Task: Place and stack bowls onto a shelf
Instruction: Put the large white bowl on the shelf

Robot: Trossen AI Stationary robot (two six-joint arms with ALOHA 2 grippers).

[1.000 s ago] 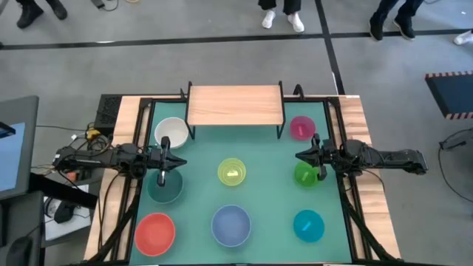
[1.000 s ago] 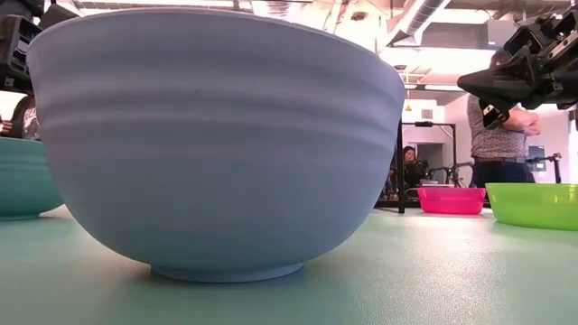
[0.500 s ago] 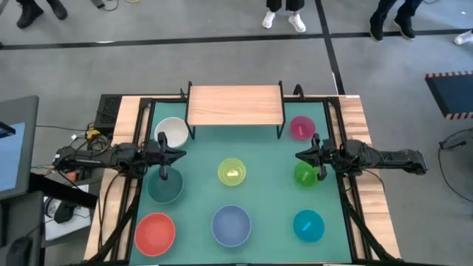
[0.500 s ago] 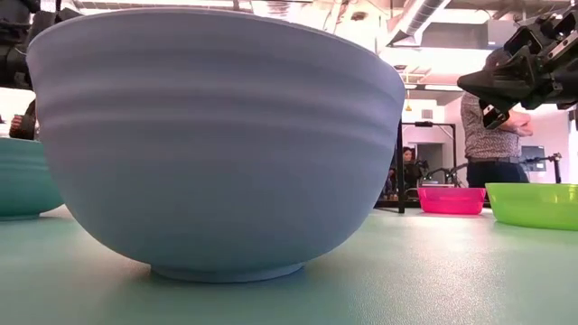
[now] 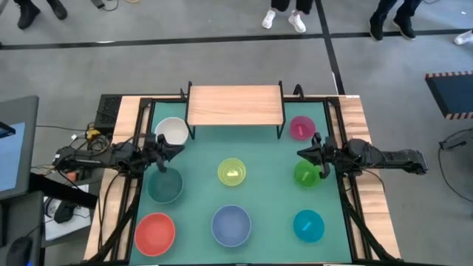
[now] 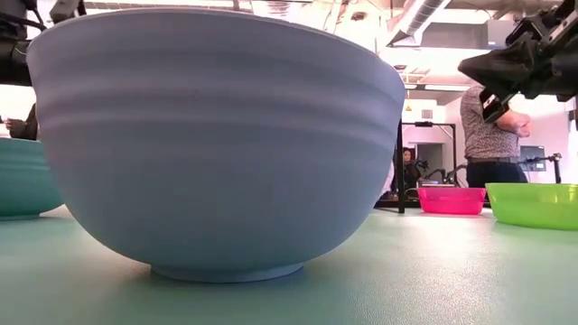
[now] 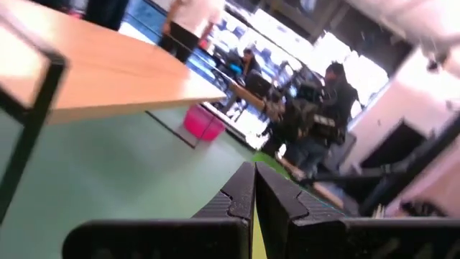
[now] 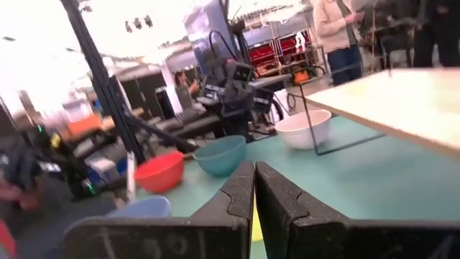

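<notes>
Several small bowls stand upright on their bases on the green table: white, dark teal, red, periwinkle blue, yellow, green, pink and cyan. The shelf, with a wooden top and black legs, stands at the far middle with nothing on it. My left gripper hovers shut between the white and dark teal bowls. My right gripper hovers shut above the green bowl's far rim. Both wrist views show the fingers closed together.
Black frame rails run along the table's left and right sides. People stand on the floor beyond the far edge. In the low view the periwinkle bowl fills most of the picture. Bare green surface lies in front of the shelf.
My left gripper has rolled about its own pointing line and swung a little toward the table's far edge, staying shut. My right gripper has rolled slightly in place. No bowl has moved.
</notes>
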